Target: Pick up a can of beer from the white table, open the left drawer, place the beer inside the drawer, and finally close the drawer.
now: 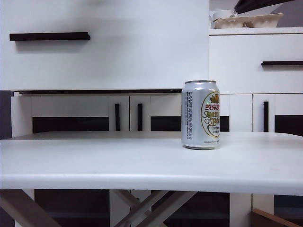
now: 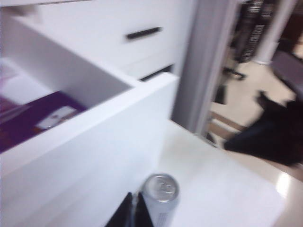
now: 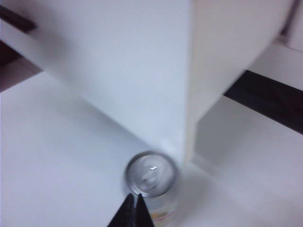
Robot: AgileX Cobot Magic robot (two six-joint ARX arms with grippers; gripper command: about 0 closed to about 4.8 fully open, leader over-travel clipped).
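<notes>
The can of beer [image 1: 200, 115] stands upright on the white table [image 1: 118, 161], right of centre. The left drawer [image 1: 104, 47], with a black bar handle [image 1: 49, 36], is pulled out over the table's back. Only the tip of my right gripper shows in the exterior view, at the top right. In the left wrist view my left gripper [image 2: 134, 194] is shut and empty, its tips just beside the can [image 2: 161, 194], in front of the drawer's front panel [image 2: 94, 156]. In the right wrist view my right gripper [image 3: 135, 195] is shut and empty, above the can's rim [image 3: 151, 175], by the drawer's corner [image 3: 187, 94].
A purple flat item [image 2: 38, 118] lies inside the open drawer. The twin drawer [image 1: 281, 63] is shut at the right. Cabinet doors with vertical handles [image 1: 128, 117] stand behind the table. Bowls [image 1: 246, 20] sit on the cabinet top. Dark objects [image 2: 270, 132] lie on the floor beyond the table.
</notes>
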